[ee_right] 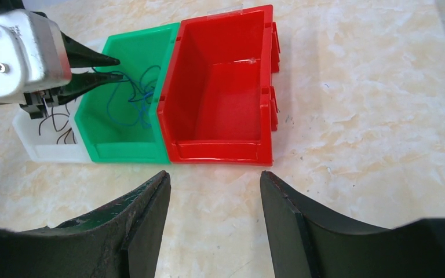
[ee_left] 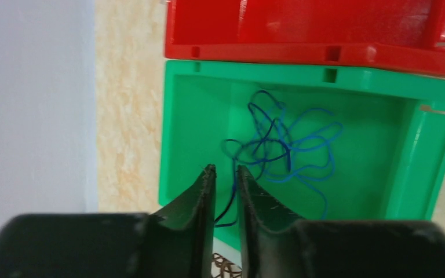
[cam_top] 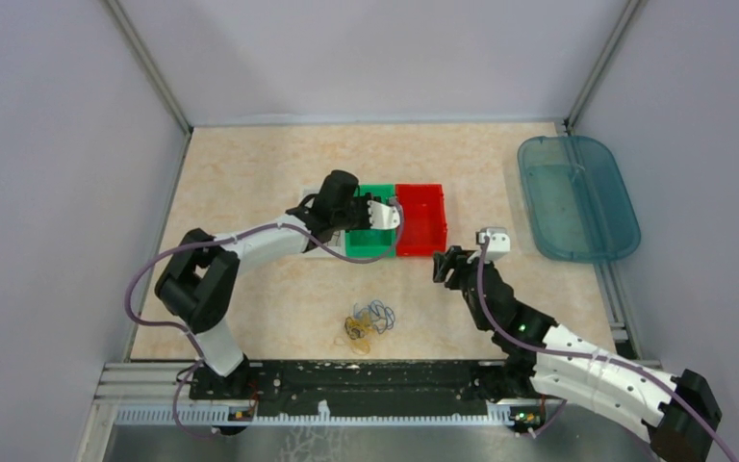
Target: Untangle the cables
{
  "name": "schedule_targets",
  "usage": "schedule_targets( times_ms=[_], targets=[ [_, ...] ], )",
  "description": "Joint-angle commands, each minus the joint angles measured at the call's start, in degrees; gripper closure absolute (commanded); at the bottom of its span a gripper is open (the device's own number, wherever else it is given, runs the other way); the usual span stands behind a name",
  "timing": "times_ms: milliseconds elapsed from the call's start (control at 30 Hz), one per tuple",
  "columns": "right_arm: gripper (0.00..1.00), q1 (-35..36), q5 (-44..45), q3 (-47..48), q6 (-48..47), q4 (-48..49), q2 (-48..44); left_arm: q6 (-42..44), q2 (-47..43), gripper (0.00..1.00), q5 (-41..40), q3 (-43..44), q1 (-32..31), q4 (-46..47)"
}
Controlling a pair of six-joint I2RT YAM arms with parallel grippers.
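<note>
The left fingers (ee_left: 205, 197) hang over the edge of the green bin (ee_left: 179, 116). They are parted by a narrow gap, and one strand of the blue cable (ee_left: 301, 147) runs down through it. Whether the strand touches either finger cannot be told. The rest of the blue cable lies in loose, overlapping loops on the floor of the green bin. The red bin (ee_left: 301, 52) stands against the green one, side by side. On the green bin's other side sits a white bin (ee_right: 40, 147) with thin dark wires (ee_right: 58, 124) curled inside it. The right fingers (ee_right: 145, 214) are partly open and hold nothing, low over the surface (ee_right: 353, 116) just in front of the red bin. A small bundle of cables (cam_top: 368, 322), with yellow-orange, dark and blue strands knotted together, lies on the surface nearer the arm bases, well apart from the bins. A translucent teal tray (cam_top: 577, 197) rests at the far right of the surface.
</note>
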Motion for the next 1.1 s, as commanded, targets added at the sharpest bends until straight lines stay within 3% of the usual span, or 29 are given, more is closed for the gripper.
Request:
schedule_targets(
  times_ms=[0, 133, 233, 267, 467, 667, 900, 1067],
  targets=[
    [0.41, 0.39, 0.45, 3.52, -0.67, 0.74, -0.34, 0.72, 1.08, 0.66, 2.47, 2.32, -0.3, -4.21],
    [0.41, 0.41, -1.61, 4.06, -0.84, 0.58, 0.4, 0.57, -0.89, 0.42, 7.94, 4.46, -0.18, -8.85],
    [0.4, 0.39, -6.38, 4.27, -1.51, 1.07, 0.33, -1.56, -3.06, 0.11, 14.91, 8.49, 0.88, -15.67],
    [0.39, 0.39, -8.62, 4.33, -1.63, 1.19, 0.4, -1.95, -3.75, 0.06, 17.41, 10.11, 1.37, -18.42],
    [0.37, 0.4, -30.54, 3.48, -0.18, 4.9, 3.47, -3.22, -9.82, 0.02, 28.57, 14.27, 3.73, -30.02],
    [0.36, 0.57, -46.95, 1.16, 5.4, 11.09, 11.79, -5.51, -21.28, 0.0, 34.15, 6.01, 3.94, -30.62],
    [0.44, 2.92, -49.13, 1.4, 4.41, 14.44, 19.41, -15.92, -29.24, 0.0, 33.19, 1.31, 4.49, -24.53],
    [0.5, 4.69, -47.62, 2.67, 3.18, 13.74, 22.89, -14.93, -33.25, 0.0, 33.34, -2.85, 4.52, -22.79]
  ],
)
